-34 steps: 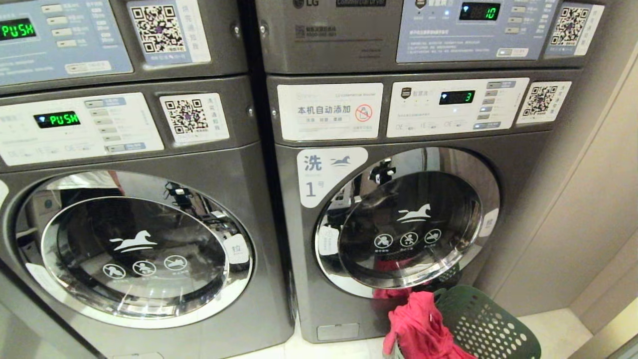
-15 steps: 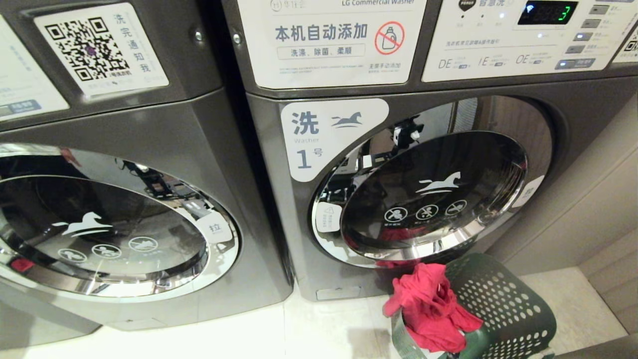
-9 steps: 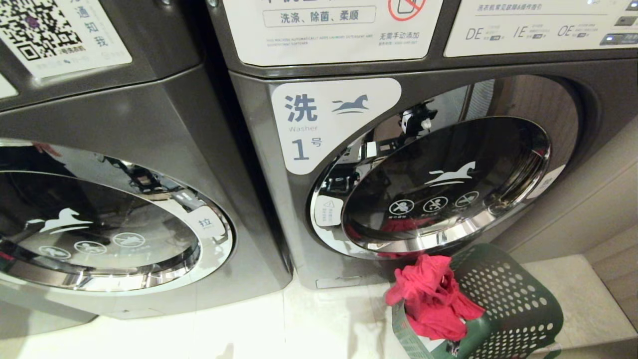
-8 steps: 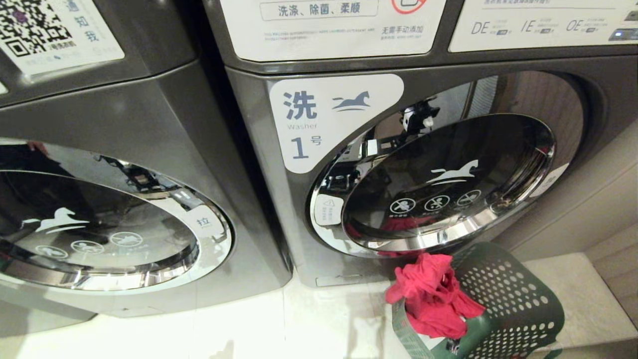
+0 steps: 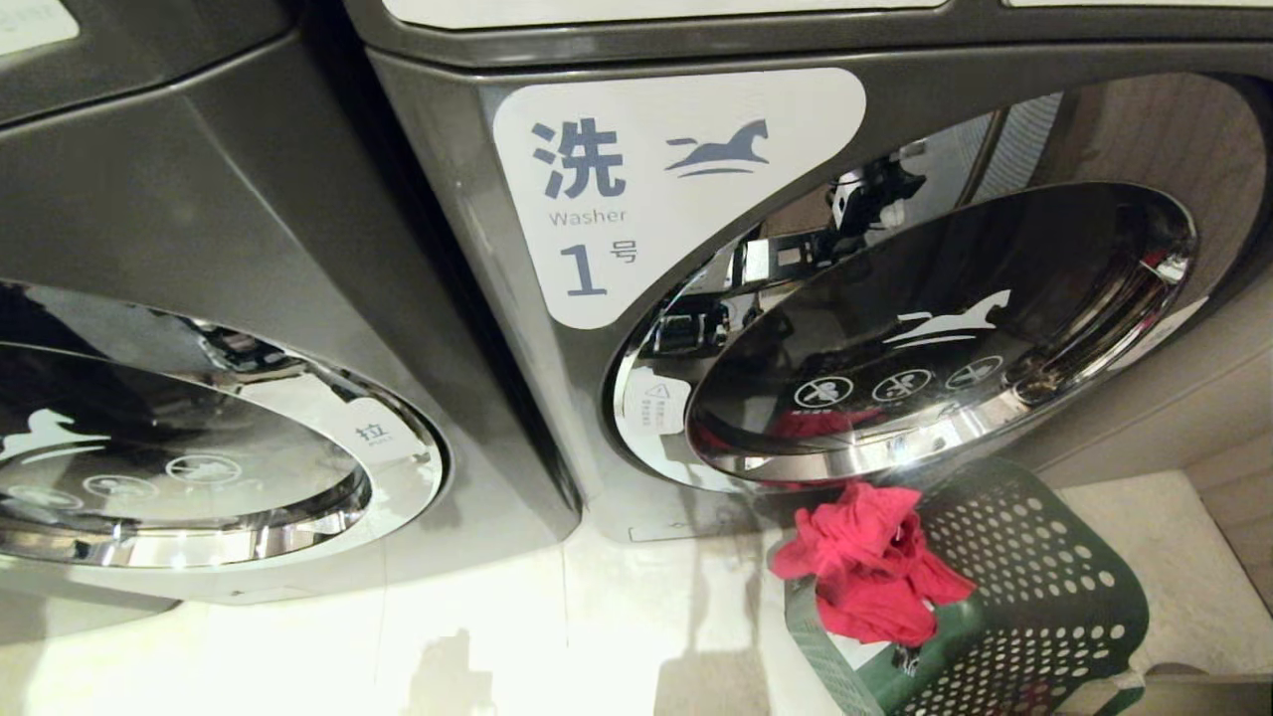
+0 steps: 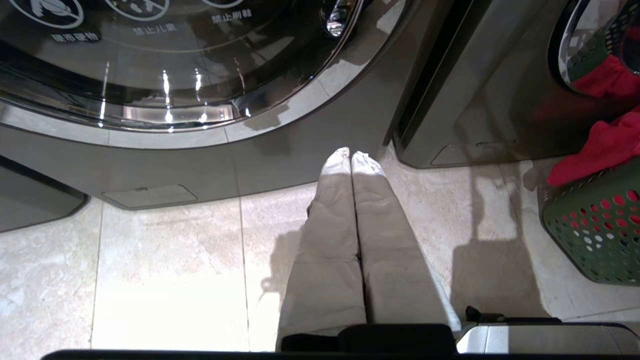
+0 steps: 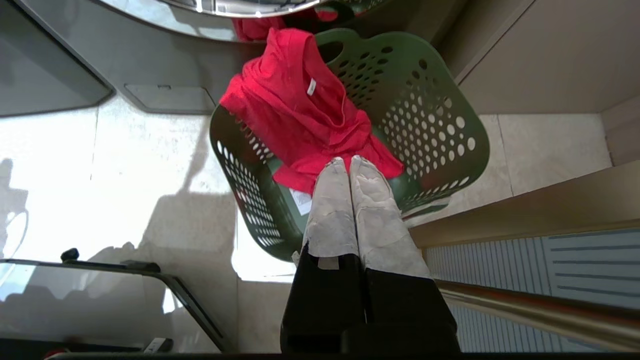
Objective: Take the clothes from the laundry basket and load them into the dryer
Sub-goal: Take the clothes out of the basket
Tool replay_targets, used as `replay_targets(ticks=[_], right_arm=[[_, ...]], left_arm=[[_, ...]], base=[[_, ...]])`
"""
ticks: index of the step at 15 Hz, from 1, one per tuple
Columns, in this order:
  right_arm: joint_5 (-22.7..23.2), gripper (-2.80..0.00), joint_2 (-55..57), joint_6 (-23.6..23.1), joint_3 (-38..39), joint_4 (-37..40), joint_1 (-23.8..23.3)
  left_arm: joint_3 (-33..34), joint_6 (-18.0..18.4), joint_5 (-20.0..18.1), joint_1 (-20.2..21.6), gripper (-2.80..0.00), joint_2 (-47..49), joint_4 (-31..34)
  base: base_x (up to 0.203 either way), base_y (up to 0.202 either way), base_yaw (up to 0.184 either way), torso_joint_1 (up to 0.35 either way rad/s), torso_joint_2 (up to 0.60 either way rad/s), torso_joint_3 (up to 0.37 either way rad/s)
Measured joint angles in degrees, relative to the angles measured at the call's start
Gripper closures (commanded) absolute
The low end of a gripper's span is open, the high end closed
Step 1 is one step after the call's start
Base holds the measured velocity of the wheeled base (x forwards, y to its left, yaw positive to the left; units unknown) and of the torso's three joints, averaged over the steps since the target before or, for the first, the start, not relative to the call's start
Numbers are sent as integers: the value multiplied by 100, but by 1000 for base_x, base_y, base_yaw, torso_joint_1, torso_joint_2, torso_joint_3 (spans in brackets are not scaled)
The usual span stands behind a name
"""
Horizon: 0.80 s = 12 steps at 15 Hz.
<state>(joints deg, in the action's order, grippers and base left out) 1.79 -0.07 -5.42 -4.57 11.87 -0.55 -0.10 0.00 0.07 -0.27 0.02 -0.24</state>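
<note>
A dark green perforated laundry basket [image 5: 1034,597] stands on the floor at the lower right. Red clothes [image 5: 870,572] are heaped over its back-left rim. Right behind it is a grey front-loading machine labelled "Washer 1" [image 5: 646,189], whose round chrome door [image 5: 935,338] looks shut. No dryer is in view. Neither arm shows in the head view. My right gripper [image 7: 348,161] is shut and empty, hanging above the red clothes [image 7: 300,110] and the basket [image 7: 435,115]. My left gripper [image 6: 351,156] is shut and empty, low over the floor between the two machines.
A second grey machine with a round door [image 5: 179,467] stands to the left. Pale floor tiles [image 5: 497,636] lie in front of both. A beige wall [image 5: 1174,398] and a raised ledge [image 7: 525,210] close in the basket's right side.
The head camera has sunk and tilted down. The control panels have slid out of the top of the picture, and the doors and basket look nearer. Basket and clothes have not moved.
</note>
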Motion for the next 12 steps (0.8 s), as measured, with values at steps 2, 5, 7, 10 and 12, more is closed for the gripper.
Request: replay_targets(ticks=[2, 5, 7, 10, 12], right_arm=[[-4, 0, 0, 2, 0, 0, 0], [0, 0, 0, 6, 0, 0, 2], [0, 0, 0, 13, -5, 0, 2], [0, 0, 0, 18, -6, 0, 2], [18, 0, 0, 6, -9, -2, 2]], left_arm=[[0, 0, 0, 0, 0, 0, -5], [0, 0, 0, 0, 0, 0, 2], [0, 0, 0, 0, 0, 0, 2], [0, 0, 0, 2, 0, 0, 5], [0, 0, 0, 2, 0, 0, 0]], base=[[0, 0, 0, -20, 129, 30], [0, 0, 0, -48, 371, 301], [0, 0, 0, -30, 420, 389], [0, 0, 0, 4, 399, 408], [0, 0, 0, 10, 143, 158]])
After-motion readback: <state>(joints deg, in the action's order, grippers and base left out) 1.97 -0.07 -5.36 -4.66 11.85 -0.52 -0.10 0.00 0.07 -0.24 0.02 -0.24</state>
